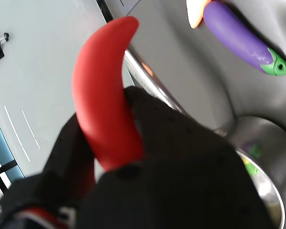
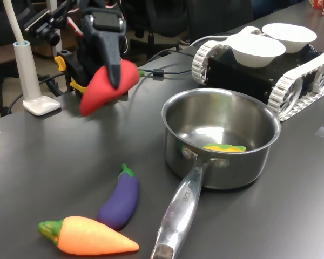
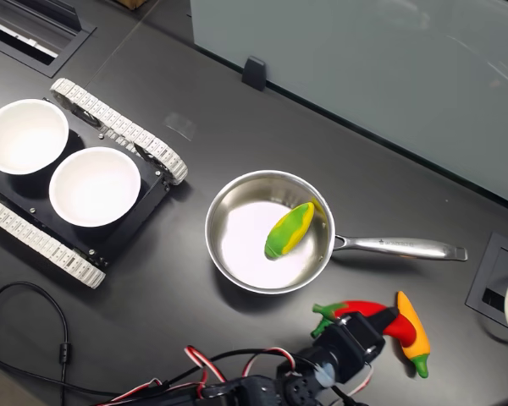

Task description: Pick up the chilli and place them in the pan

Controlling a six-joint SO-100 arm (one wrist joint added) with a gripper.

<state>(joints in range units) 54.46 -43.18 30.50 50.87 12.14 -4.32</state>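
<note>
My jaws are closed on the chilli (image 1: pixel 105 95), pinching it near its thick end so the pointed tip sticks out past my gripper (image 1: pixel 115 160). In the first exterior view the chilli (image 2: pixel 107 83) hangs clear of the table (image 2: pixel 32 156), to the first exterior view's left of the pan (image 2: pixel 221 137) and not yet over it. In the second exterior view the chilli (image 3: pixel 356 309) sits just outside the rim, below where the handle (image 3: pixel 398 247) joins. The pan already holds a yellow-green toy (image 3: pixel 289 228). The aubergine (image 2: pixel 120 199) and carrot (image 2: pixel 86 236) lie together on the table beside the handle. My worry is the grip: the chilli is smooth and curved, and I hold it off-centre, so it could swivel or slide out as I swing across. The pan's sides are deep, so if I travel too low, the hanging tip may catch the rim and knock the chilli loose or nudge the pan. Letting go too early would drop it on the table.
</note>
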